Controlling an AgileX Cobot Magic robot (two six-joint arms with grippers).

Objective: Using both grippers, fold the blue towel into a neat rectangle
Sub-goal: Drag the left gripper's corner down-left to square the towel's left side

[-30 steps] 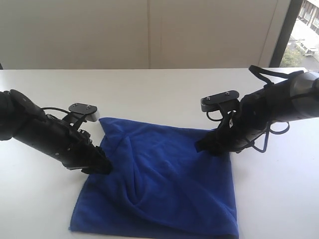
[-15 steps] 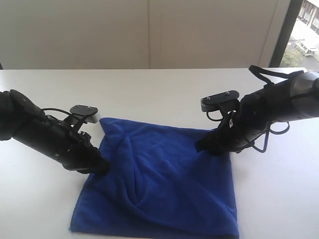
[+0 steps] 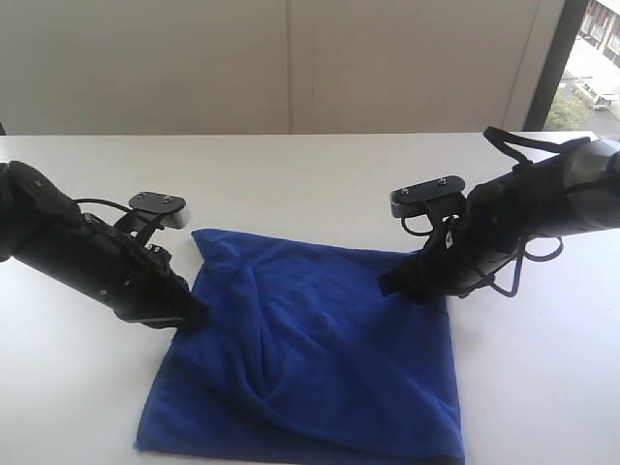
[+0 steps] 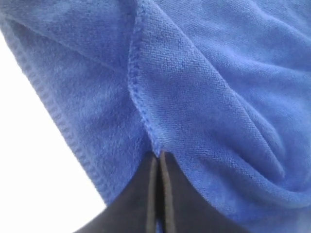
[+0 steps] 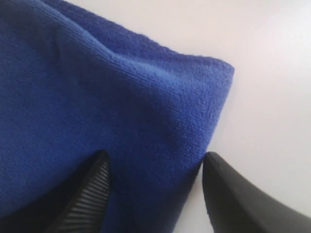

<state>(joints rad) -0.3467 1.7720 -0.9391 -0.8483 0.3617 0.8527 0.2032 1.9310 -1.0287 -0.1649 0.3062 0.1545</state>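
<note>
The blue towel (image 3: 320,358) lies rumpled on the white table, with a long crease down its middle. My left gripper (image 3: 197,315) is at the towel's left edge; in the left wrist view the left gripper (image 4: 158,156) is shut, pinching a stitched hem of the blue towel (image 4: 204,92). My right gripper (image 3: 390,286) rests at the towel's far right corner. In the right wrist view the right gripper (image 5: 154,162) stands open, one finger on the blue towel (image 5: 97,97) and the other on the table beside its edge. No white tag shows.
The white table (image 3: 310,184) stretches behind the towel to a pale wall. A window strip (image 3: 591,68) shows at the far right. The towel's near edge reaches the bottom of the exterior view.
My left arm has moved slightly up. The right arm has not moved.
</note>
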